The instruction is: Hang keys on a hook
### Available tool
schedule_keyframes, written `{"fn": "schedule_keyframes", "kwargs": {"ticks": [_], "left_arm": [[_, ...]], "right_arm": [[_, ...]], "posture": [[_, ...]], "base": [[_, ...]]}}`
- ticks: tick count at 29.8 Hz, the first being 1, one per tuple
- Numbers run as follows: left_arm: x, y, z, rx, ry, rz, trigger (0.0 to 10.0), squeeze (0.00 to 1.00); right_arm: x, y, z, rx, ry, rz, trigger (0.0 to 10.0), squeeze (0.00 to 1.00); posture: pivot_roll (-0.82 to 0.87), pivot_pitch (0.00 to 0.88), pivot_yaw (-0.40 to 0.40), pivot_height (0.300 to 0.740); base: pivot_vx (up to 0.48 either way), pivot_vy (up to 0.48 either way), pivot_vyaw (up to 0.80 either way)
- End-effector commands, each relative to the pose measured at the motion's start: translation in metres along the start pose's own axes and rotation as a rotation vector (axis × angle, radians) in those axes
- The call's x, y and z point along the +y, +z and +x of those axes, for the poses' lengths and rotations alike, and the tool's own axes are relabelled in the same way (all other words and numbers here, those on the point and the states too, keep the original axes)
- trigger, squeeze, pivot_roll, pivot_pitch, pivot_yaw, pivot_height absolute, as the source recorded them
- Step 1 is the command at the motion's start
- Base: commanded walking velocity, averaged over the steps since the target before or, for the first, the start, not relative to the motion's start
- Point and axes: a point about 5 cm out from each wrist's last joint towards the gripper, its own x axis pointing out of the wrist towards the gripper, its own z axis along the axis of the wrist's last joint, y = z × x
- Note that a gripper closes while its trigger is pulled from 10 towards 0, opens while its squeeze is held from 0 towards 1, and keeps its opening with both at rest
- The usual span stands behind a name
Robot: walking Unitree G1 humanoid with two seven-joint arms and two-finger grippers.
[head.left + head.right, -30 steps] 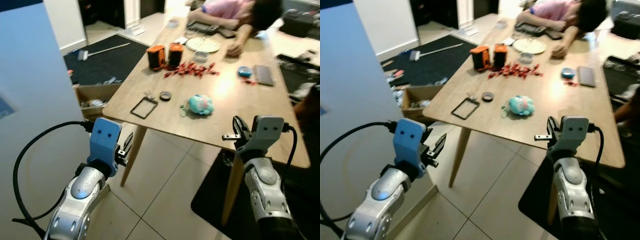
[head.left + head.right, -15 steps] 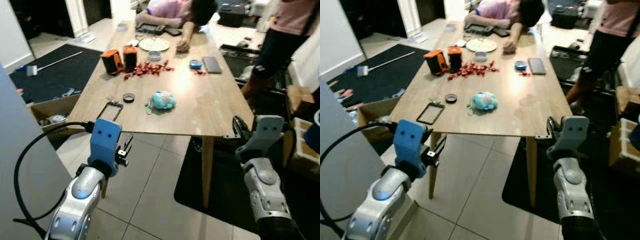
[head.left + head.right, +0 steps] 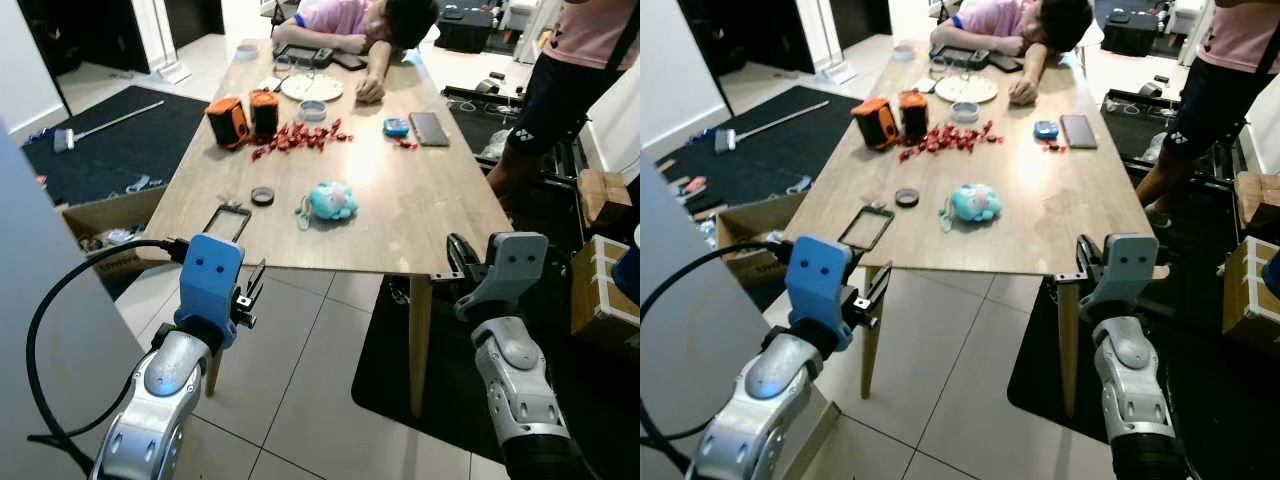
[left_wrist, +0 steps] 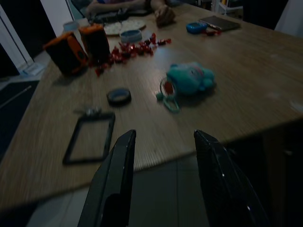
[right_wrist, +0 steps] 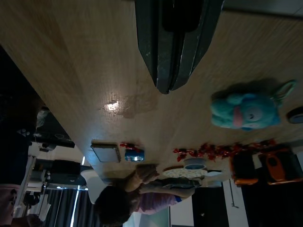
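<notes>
The keys, a ring with a turquoise plush charm, lie untouched on the wooden table, ahead of both pincers and nearer the table's near edge than its middle. Nothing has been picked up, so by the look of it the task has barely begun: reaching, grasping, carrying and hanging all remain, and no hook can be made out in these pictures.

The left gripper hangs short of the table's near edge, above the level of the tabletop, its two fingers well apart and empty. The keys are beyond it and a little to its right.

The right gripper is held up just off the near edge towards the table's right corner, fingers pressed together on nothing. The keys lie beyond it to its left.

To the left of the keys lie a black badge holder and a tape roll. Farther off are red wrapped sweets, two orange-and-black devices, and a person slumped at the far end. Another person stands right of the table.
</notes>
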Motion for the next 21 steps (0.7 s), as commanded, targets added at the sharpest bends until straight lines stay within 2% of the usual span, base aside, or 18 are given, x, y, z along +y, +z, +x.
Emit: {"fn": "schedule_keyframes", "kwargs": {"ticks": [1, 16, 21], "left_arm": [[-0.0025, -0.0044, 0.0005, 0.015, 0.0, 0.005, 10.0, 0.0], [-0.0027, -0.006, -0.0009, 0.02, 0.008, -0.001, 10.0, 0.0], [-0.0017, -0.0066, -0.0017, 0.03, 0.01, -0.01, 10.0, 0.0]], "right_arm": [[0.0009, 0.0021, -0.0014, -0.016, 0.006, -0.003, 10.0, 0.0], [0.003, -0.0008, -0.0028, -0.003, 0.015, -0.002, 10.0, 0.0], [0.0026, -0.0014, -0.0031, -0.001, 0.013, -0.001, 10.0, 0.0]], "posture": [[0.18, 0.185, 0.004, 0.74], [0.19, 0.198, 0.006, 0.74], [0.19, 0.199, 0.007, 0.74]], "base": [[0.458, 0.0, 0.0], [0.456, 0.0, 0.0], [0.294, 0.0, 0.0]]}}
